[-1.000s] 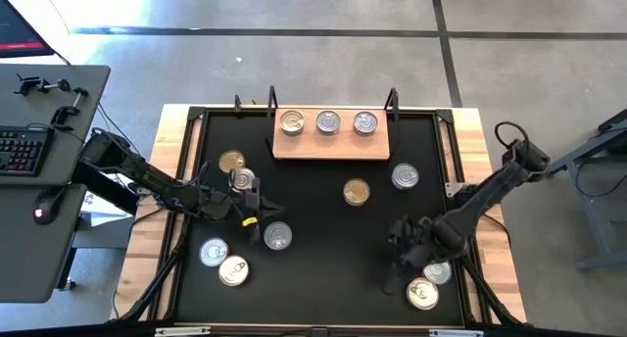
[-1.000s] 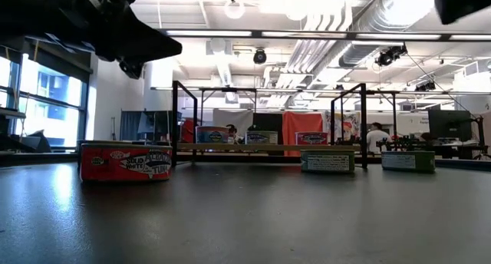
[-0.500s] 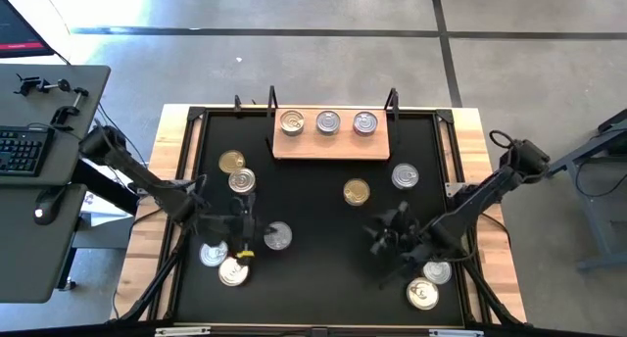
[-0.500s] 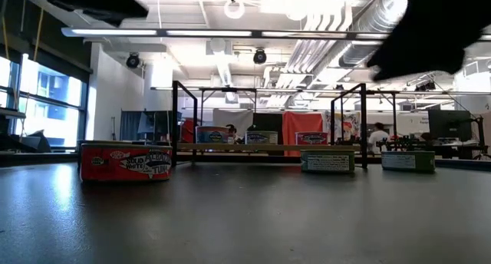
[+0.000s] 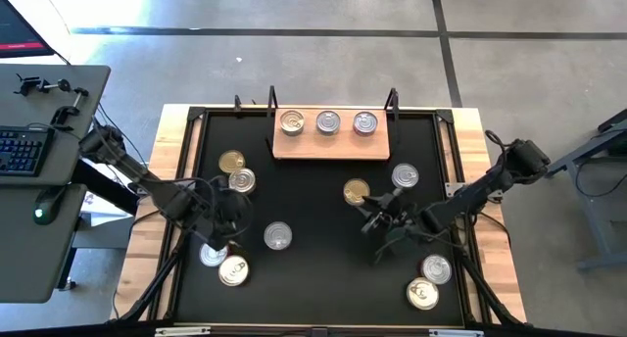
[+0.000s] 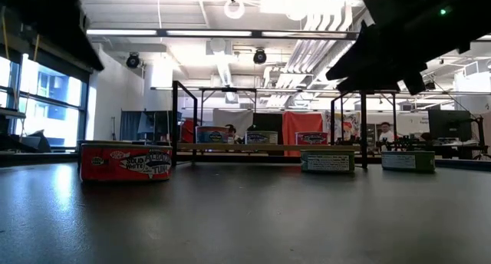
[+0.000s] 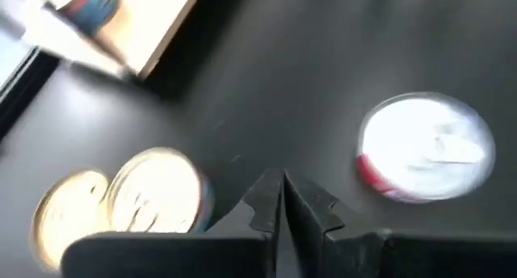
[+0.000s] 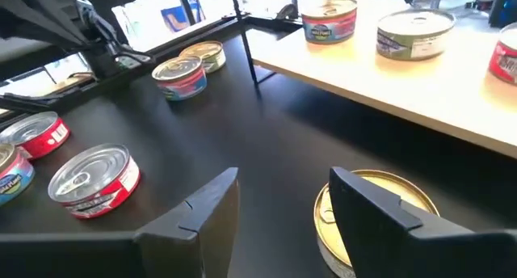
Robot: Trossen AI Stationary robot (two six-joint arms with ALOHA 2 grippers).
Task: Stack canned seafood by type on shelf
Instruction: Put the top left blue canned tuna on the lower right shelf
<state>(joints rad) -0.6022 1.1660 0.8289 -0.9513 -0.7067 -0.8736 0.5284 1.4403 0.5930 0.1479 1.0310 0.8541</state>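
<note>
Surface: a black table mat (image 5: 313, 278) is seen, with scattered tins.
Right gripper (image 8: 279, 193): jaws are held apart and empty; a round gold-lidded metal tin (image 8: 373, 221) lies just ahead, off toward one finger.
Left gripper (image 7: 282, 199): jaws are pressed together, nothing held; a silver-lidded round tin (image 7: 426, 155) lies beside it.
Shelf: three tins are carried on the light-wood board (image 5: 331, 144) beyond the right gripper.
Step advice: the gold tin should be centred between the fingers before closing.

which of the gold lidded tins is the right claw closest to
The gold-lidded tin just below the shelf, beside the open right claw. The other gold tin lies far across the mat by the left arm.
</note>
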